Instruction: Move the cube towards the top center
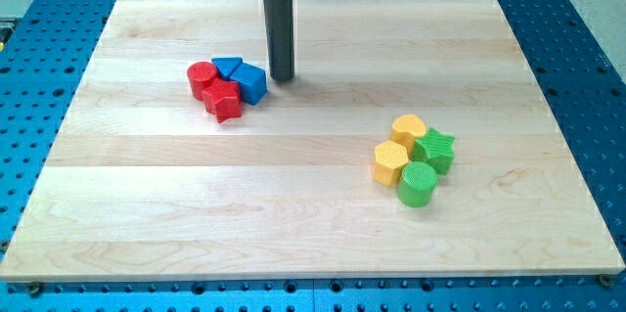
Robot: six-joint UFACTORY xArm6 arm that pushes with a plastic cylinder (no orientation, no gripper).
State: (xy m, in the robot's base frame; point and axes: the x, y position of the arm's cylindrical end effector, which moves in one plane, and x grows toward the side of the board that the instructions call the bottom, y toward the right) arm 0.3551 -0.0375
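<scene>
A blue cube [251, 84] lies on the wooden board in the upper left part. It touches a blue triangular block [227, 66] at its left and a red star-shaped block [224, 101] below it; further left is a red cylinder [201, 79]. My tip [282, 78] stands just to the right of the blue cube, very close to its right edge; I cannot tell whether it touches.
At the view's right is a second cluster: a yellow heart-like block [408, 129], a yellow hexagon [390, 163], a green star [434, 148] and a green cylinder [418, 184]. The wooden board [313, 224] lies on a blue perforated table.
</scene>
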